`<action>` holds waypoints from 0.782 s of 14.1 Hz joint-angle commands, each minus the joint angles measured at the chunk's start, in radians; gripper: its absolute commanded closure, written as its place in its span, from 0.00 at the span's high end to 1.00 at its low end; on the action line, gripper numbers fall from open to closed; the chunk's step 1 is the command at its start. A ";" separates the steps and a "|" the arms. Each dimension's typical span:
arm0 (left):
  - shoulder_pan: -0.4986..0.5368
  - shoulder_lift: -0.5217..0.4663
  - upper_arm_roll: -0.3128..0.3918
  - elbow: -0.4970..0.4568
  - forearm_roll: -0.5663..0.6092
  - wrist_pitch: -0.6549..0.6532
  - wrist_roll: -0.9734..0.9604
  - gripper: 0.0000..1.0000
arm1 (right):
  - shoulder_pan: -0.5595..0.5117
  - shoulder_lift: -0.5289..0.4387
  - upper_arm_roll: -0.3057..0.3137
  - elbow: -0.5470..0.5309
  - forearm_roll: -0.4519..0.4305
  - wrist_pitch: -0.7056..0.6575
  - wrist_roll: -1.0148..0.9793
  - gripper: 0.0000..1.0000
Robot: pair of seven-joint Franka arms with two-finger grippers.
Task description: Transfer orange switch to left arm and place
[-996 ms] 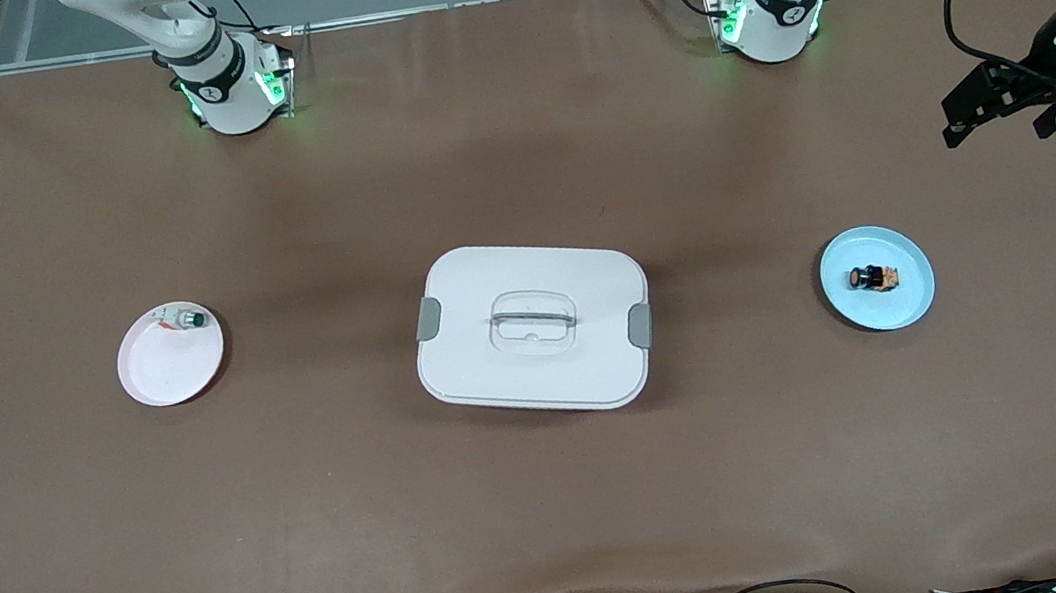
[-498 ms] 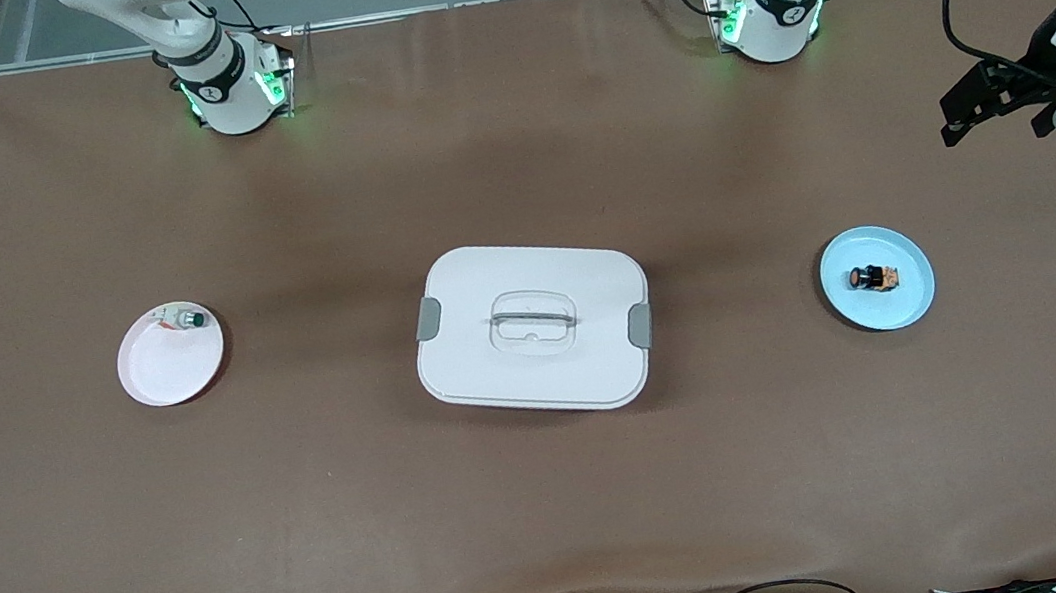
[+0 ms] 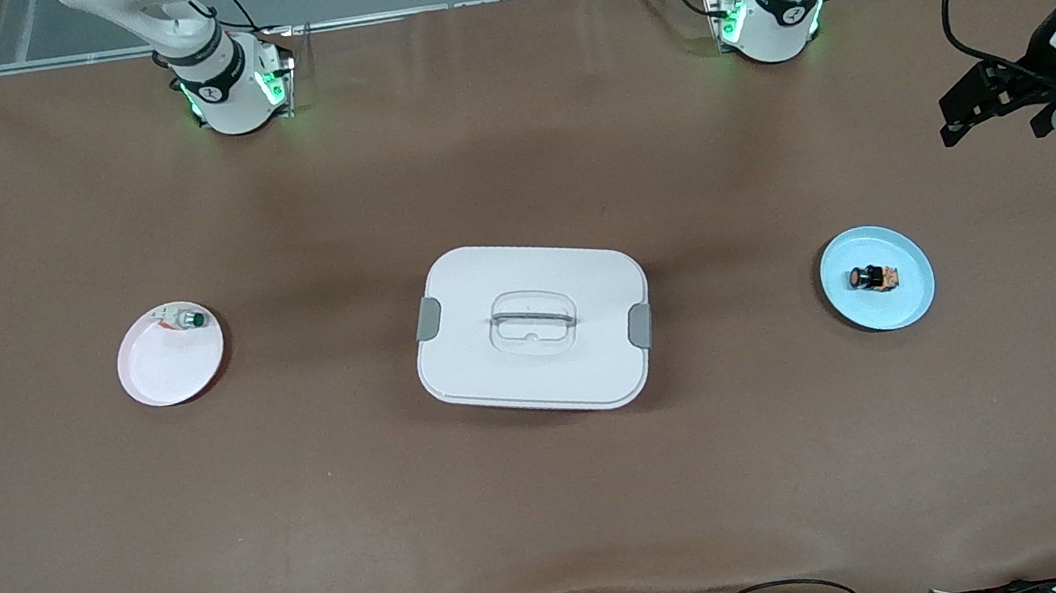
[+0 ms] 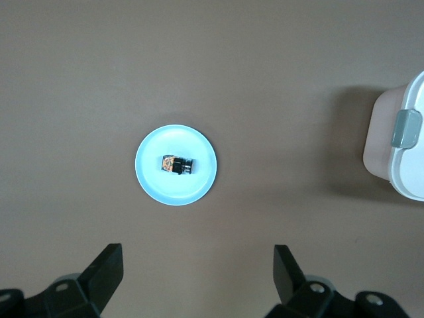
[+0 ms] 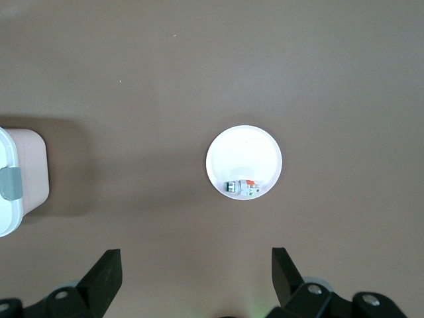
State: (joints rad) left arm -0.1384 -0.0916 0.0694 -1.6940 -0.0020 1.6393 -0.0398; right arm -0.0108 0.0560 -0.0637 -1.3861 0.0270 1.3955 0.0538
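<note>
On the brown table (image 3: 552, 495), the orange switch (image 3: 874, 277) lies on the blue plate (image 3: 912, 305) at the left arm's end, as placing would leave it, while both left gripper (image 4: 199, 278) and right gripper (image 5: 197, 275) hover high, spread wide and holding nothing.

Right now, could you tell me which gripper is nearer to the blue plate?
Left. The left gripper, open, hangs high toward the left arm's end of the table, with the blue plate in its wrist view. The right gripper, open, looks down on the white plate.
</note>
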 commanded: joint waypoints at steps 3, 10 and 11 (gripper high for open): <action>0.006 -0.016 -0.007 -0.013 0.008 0.008 0.005 1.00 | -0.015 -0.016 0.010 -0.007 0.005 -0.001 0.001 1.00; 0.008 -0.011 -0.007 -0.013 0.008 0.007 0.012 1.00 | -0.015 -0.016 0.008 -0.007 0.005 -0.001 0.003 1.00; 0.008 -0.008 -0.005 -0.013 0.010 0.007 0.017 1.00 | -0.015 -0.016 0.008 -0.007 0.005 -0.001 0.003 1.00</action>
State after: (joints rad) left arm -0.1384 -0.0916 0.0694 -1.6976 -0.0020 1.6393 -0.0398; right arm -0.0109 0.0560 -0.0638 -1.3861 0.0270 1.3955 0.0538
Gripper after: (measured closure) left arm 0.000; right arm 0.000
